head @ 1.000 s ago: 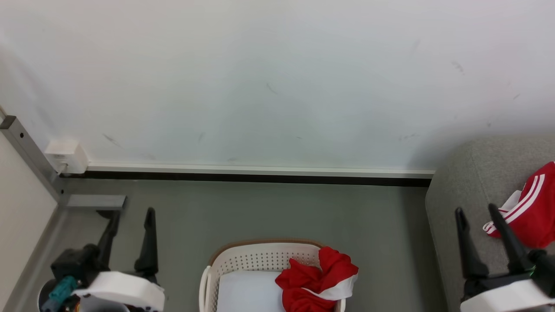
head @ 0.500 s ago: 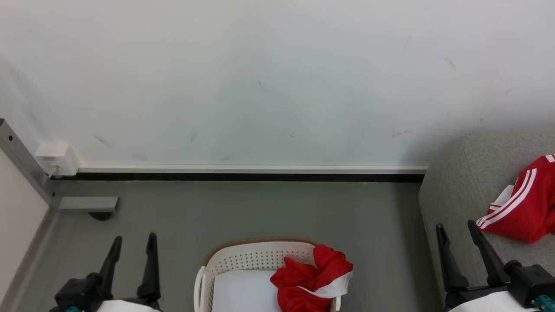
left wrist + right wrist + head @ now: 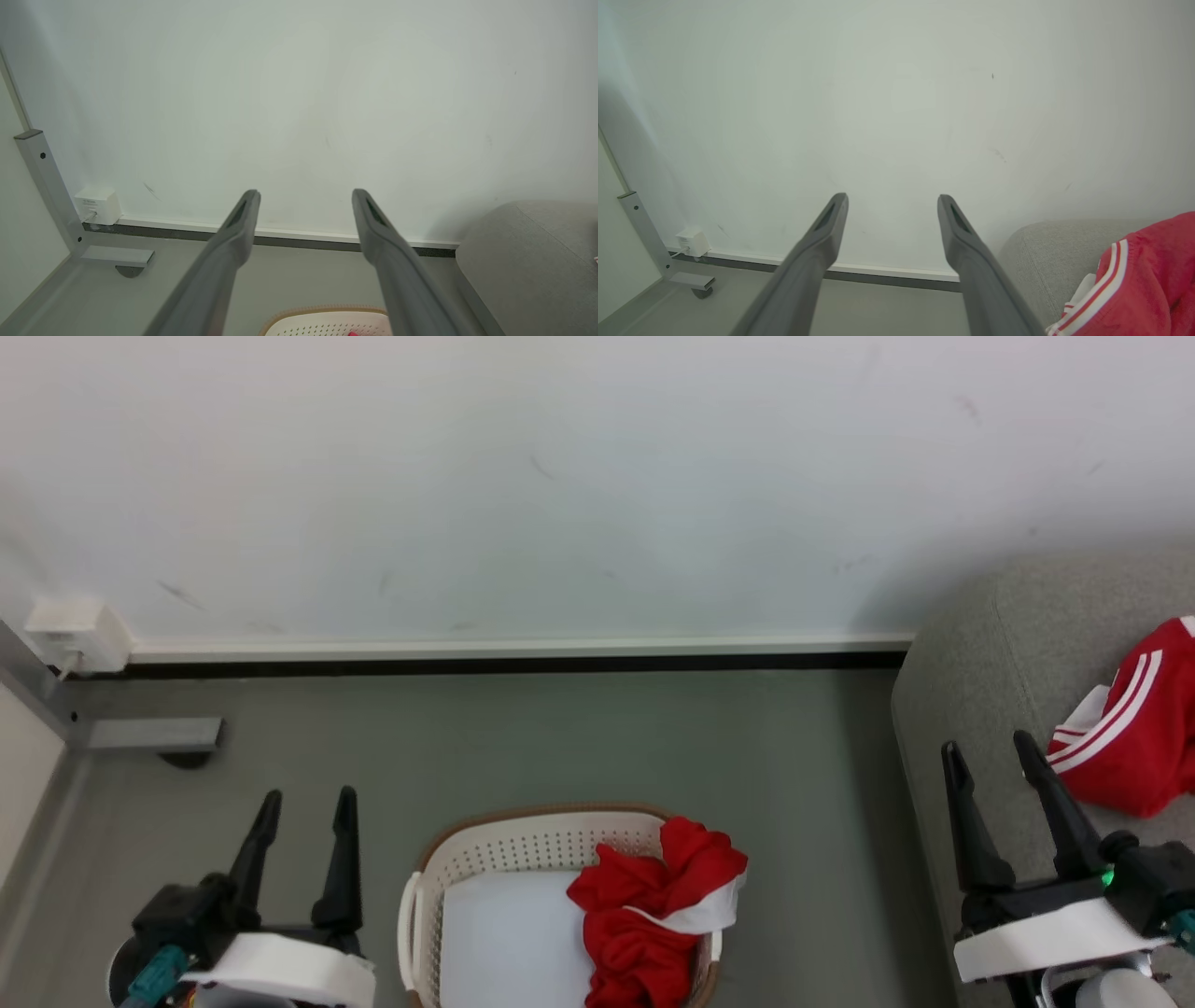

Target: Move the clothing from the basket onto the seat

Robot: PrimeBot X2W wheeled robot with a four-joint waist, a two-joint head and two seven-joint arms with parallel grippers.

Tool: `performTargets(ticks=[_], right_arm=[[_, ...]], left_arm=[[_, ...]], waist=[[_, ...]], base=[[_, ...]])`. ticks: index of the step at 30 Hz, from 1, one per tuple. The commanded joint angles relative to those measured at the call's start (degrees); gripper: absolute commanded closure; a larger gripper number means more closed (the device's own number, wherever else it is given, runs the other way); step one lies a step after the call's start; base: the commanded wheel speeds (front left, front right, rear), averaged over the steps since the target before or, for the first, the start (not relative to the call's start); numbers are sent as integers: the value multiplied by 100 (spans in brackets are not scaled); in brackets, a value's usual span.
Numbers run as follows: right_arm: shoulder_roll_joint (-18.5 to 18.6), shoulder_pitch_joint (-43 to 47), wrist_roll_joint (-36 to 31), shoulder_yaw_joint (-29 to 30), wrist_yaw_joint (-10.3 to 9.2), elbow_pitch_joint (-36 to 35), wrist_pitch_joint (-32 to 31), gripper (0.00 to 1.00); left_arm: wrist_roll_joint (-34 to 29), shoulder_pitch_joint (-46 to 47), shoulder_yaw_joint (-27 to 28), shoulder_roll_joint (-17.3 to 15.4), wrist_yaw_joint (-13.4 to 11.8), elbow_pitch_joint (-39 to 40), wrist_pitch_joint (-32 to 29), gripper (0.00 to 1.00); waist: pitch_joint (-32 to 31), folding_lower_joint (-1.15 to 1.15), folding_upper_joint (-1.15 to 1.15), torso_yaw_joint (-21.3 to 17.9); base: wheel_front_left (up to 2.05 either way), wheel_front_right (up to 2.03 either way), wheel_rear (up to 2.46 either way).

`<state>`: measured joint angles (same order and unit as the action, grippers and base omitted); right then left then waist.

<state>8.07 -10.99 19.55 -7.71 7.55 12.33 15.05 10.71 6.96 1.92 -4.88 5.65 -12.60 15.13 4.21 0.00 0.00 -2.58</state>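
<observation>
Head view: right gripper (image 3: 986, 743) upright, splayed

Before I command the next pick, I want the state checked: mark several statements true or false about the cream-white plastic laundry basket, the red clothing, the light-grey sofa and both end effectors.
1. The oval cream-white perforated plastic basket holds soft red-and-white clothing. True.
2. A red white-striped garment lies on the large light-grey fabric sofa. True.
3. The basket stands on the sofa. False: it stands on the grey floor, apart from the sofa.
4. The left end effector grips red cloth. False: it is open and holds nothing.
5. The right end effector is open and holds nothing. True.
</observation>
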Motion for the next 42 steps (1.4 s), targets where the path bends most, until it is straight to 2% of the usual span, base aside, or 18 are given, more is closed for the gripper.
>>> performTargets(ticks=[1,6,13,20,30,35,38,42], right_arm=[[34,-130,-69,18,-13,-50,17,0],[-10,-519,-102,117,-13,-230,16,0],[-154,-1018,-205,258,-13,-467,8,0],[-241,-1450,-312,464,-13,-766,8,0],[-418,-1814,-381,570,-13,-1105,8,0],[-495,-1919,-320,505,-13,-1190,8,0],[-514,-1971,-274,477,-13,-1222,9,0],[-524,-1945,-66,435,-13,-1248,8,0]], left_arm=[[-66,115,-5,2,25,-44,3,0],[20,665,-157,11,130,-278,3,0],[119,1433,-531,-191,180,-870,3,0],[474,2260,-1469,-530,184,-1637,-79,0],[1521,3399,-2914,-915,186,-2851,-924,0],[2096,3861,-3637,-1225,186,-3359,-1416,0],[2317,4110,-3842,-1390,187,-3784,-1693,0],[2661,4356,-3948,-1450,187,-4278,-2042,0]], waist=[[337,0,0,-114],[1022,0,0,-272],[1883,0,0,-542],[2659,0,0,-852],[3549,0,0,-1309],[3938,0,0,-1576],[4125,0,0,-1738],[4298,0,0,-1910]], base=[[0,0,0],[0,0,0],[0,0,0],[0,0,0],[0,0,0],[0,0,0],[0,0,0],[0,0,0]])
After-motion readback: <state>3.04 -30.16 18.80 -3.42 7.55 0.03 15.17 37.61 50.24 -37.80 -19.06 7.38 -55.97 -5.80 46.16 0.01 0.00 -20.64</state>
